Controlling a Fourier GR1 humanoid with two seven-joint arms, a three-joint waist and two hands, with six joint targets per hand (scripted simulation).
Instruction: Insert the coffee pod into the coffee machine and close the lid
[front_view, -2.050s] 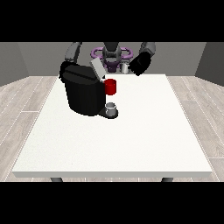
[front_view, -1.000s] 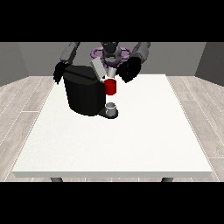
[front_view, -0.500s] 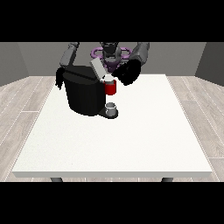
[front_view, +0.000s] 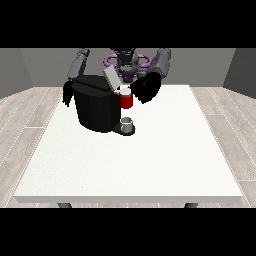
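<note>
Grey walls and a pale plank floor frame the white surface (front_view: 150, 165) I am working over, with the robot standing behind its far edge. On the far left part of that surface sits the black coffee machine (front_view: 96, 107), and everything else I place against it. Its lid (front_view: 111, 79) is up, a light flap tilted above the machine's top right corner. At the machine's front right I see a red section (front_view: 126, 101) with a white top (front_view: 125, 90), which I take for the coffee pod, though I cannot tell whether it is fully seated. Below it, a small grey cup (front_view: 127, 123) stands on the machine's base. The hand at the view's right (front_view: 145, 88) hangs just beside the red section, on the machine's right; I cannot tell if its fingers are spread or curled. The hand at the view's left (front_view: 67, 93) hangs by the machine's left side, fingers pointing down, relaxed and holding nothing.
</note>
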